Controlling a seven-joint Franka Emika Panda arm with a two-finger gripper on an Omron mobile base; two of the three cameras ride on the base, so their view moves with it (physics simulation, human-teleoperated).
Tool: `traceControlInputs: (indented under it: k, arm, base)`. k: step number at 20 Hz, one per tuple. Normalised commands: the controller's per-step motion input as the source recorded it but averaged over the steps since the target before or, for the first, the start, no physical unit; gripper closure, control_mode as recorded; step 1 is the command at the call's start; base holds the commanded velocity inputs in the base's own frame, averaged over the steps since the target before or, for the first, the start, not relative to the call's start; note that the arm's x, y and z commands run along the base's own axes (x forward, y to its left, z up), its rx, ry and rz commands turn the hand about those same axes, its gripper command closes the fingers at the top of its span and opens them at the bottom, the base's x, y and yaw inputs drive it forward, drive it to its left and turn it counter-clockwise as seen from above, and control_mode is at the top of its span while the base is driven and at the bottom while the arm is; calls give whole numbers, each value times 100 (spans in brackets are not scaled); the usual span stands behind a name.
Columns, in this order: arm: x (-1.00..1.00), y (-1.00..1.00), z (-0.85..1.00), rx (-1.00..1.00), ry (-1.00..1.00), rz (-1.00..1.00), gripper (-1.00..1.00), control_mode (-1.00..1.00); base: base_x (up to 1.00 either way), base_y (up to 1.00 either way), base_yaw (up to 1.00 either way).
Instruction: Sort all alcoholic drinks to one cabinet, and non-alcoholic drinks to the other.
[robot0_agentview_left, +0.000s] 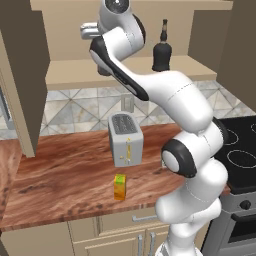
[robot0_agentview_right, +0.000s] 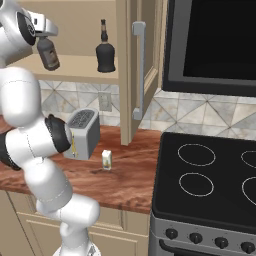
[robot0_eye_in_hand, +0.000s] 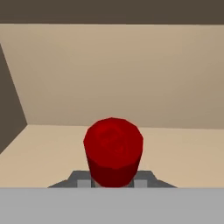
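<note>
The end effector (robot0_agentview_right: 46, 34) pinches the grey bottle (robot0_agentview_right: 48, 54) over the cabinet shelf (robot0_agentview_right: 75, 67), near the black bottle (robot0_agentview_right: 105, 55).

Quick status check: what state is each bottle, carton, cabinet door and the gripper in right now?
Gripper: shut on grey bottle.
Grey bottle: held tilted above the cabinet's lower board.
Black bottle: upright on that board.
Orange carton: upright on the counter.
White carton: upright on the counter.
Cabinet door: open.
</note>
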Motion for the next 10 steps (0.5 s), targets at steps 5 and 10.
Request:
traceControlInputs:
  k: [5,10]
  arm:
    - [11,4,-6,0,0,-1,-100,-100]
    - [7,1,0,0,-4,0,-100,-100]
  base:
    - [0,0,0]
    - [0,0,0]
